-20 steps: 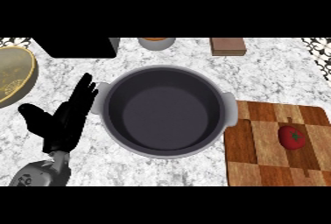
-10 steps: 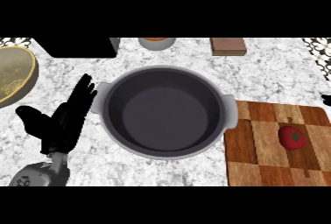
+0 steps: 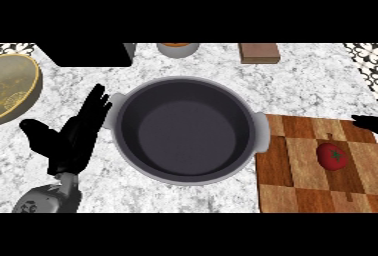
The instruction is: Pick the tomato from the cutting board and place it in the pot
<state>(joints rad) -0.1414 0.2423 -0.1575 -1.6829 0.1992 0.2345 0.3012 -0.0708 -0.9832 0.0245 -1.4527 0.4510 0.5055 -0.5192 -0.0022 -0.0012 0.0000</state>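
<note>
Since a moment ago, black fingertips of the right hand [image 3: 365, 120] have entered at 3 o'clock; whether they are spread or curled, I cannot tell. Tomato [image 3: 333, 156] lies on the cutting board [image 3: 295, 170], right of the pot [image 3: 186, 131] on the marbled tabletop [image 3: 310, 85]. Left hand [image 3: 74, 140] rests with fingers straight at 9 o'clock

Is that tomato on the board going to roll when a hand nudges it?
Probably: the tomato looks round and lies free on the flat cutting board. Its smooth skin may slip between fingers. The right hand just shows at the edge.
</note>
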